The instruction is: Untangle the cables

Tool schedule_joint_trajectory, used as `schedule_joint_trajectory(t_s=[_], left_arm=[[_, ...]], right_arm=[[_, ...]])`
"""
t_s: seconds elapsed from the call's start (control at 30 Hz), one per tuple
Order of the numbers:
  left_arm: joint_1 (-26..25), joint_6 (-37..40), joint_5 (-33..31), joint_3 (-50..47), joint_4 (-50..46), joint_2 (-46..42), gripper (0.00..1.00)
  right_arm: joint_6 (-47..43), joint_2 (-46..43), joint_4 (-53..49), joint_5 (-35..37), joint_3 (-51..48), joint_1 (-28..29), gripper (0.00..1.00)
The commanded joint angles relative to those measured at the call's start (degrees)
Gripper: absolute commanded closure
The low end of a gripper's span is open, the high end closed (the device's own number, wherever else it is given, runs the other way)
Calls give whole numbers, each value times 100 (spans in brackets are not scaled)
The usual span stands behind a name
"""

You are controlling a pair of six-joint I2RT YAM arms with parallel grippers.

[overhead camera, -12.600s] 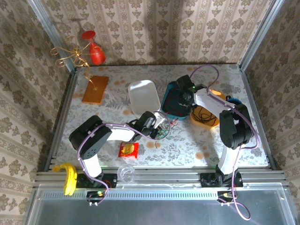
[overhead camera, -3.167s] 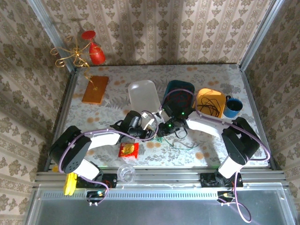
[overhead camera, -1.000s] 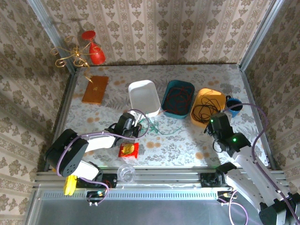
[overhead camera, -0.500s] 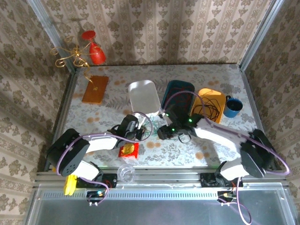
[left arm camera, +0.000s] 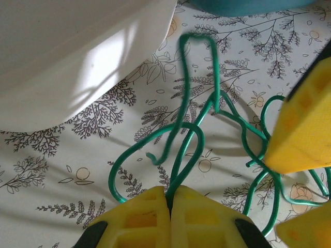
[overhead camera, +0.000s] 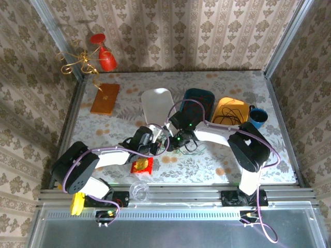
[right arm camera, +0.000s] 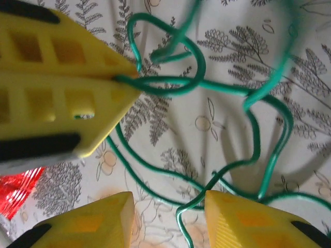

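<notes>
Green cable (left arm camera: 181, 129) lies beside white tray (left arm camera: 77, 77), pinched by left tool (left arm camera: 169, 199); right tool (right arm camera: 168, 214) spread.

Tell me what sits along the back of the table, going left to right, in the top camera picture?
Orange board → white tray → teal bin → orange bowl → blue mug.
</notes>
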Motion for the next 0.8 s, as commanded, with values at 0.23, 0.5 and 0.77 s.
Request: schedule_joint_trajectory(t_s=[0.23,0.5,0.77], left_arm=[[-21,76,117,-24,-39,64,100],[-27,124,161,-22,-15,117,100],[-45,167,231,47,-52,195,100]], right_arm=[[276,-112,326,241,-336,-109,89],[253,-79,255,78,-339,-98,70],[201,128,203,-41,-123,-51,65]])
